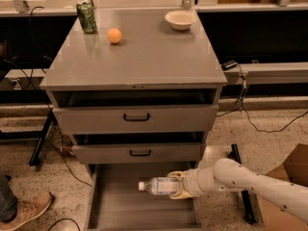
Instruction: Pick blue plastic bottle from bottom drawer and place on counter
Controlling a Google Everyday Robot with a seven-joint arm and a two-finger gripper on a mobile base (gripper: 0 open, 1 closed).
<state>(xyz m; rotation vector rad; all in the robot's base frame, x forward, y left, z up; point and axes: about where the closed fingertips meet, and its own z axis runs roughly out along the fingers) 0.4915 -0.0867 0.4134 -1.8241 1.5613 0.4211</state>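
Observation:
The blue plastic bottle (159,186), clear with a white cap pointing left, lies sideways in my gripper (176,186), which is shut on its base end. The bottle hangs over the open bottom drawer (110,208), near its right side and above its grey floor. My white arm (245,181) reaches in from the lower right. The counter (144,57), the glossy grey cabinet top, lies well above the gripper.
On the counter stand a green can (87,17), an orange ball (114,35) and a white bowl (180,19) along the back. The two upper drawers (136,118) with black handles stick out slightly. A person's shoe (24,210) is at the lower left; a cardboard box (288,186) at the right.

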